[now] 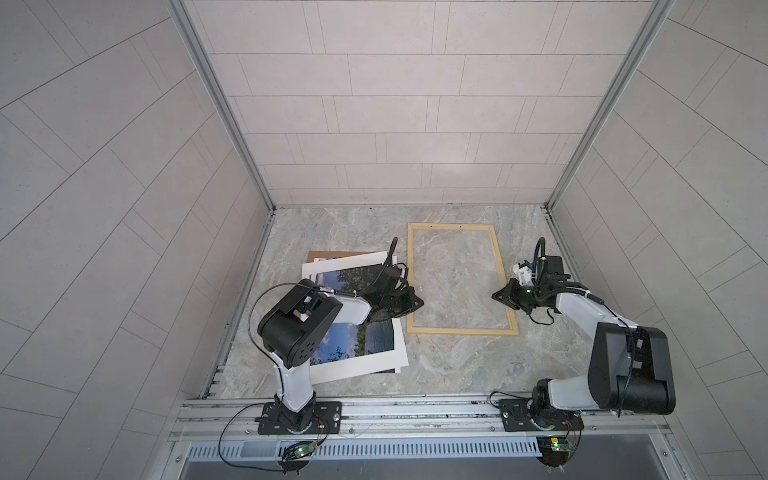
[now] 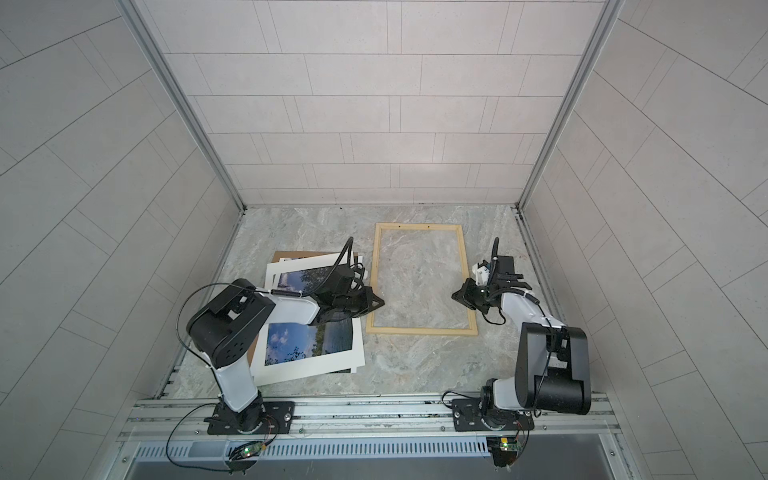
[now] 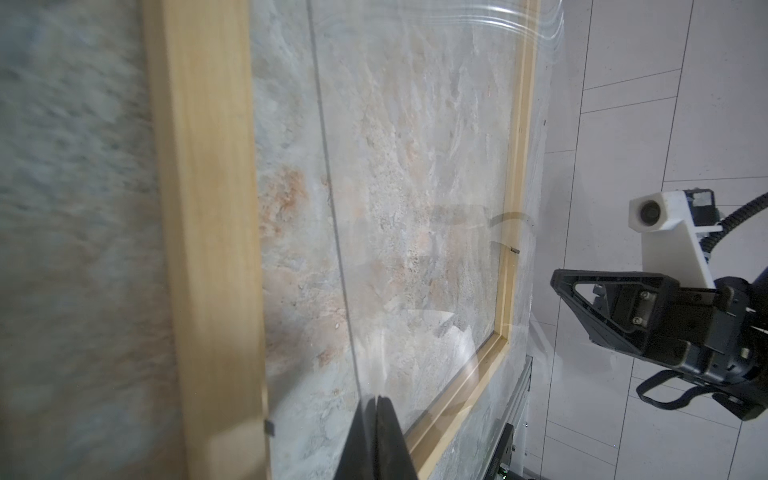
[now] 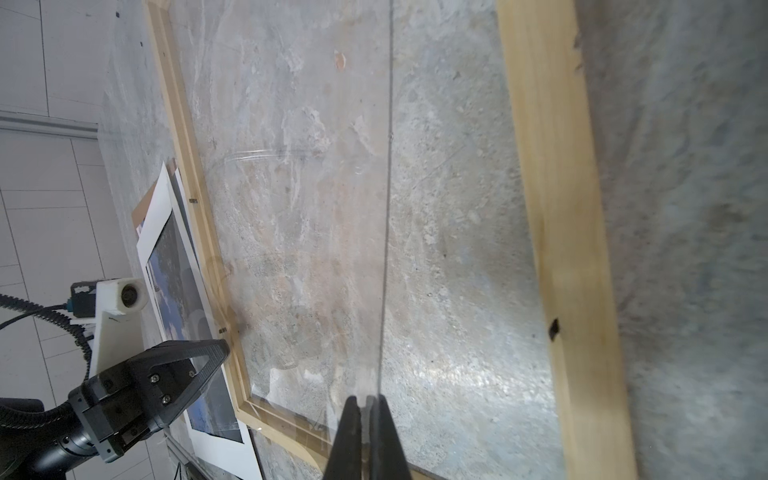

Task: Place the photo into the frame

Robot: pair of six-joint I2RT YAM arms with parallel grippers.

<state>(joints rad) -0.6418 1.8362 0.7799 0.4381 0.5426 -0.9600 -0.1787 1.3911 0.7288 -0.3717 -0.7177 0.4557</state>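
The table (image 1: 457,365) is gray stone, with pale tiled walls (image 1: 374,104) all around. The frame (image 1: 461,330) lies flat in the middle. The photo (image 1: 353,340) lies just left of it, on a brown board (image 1: 328,254). The left gripper (image 1: 419,302) and the right gripper (image 1: 495,296) each pinch a clear sheet (image 3: 415,124) above the frame.

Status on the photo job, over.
Shut: left pincer, right pincer, apparently on a clear sheet above the frame. The photo not in, face up left of it. Sheet covers the opening.
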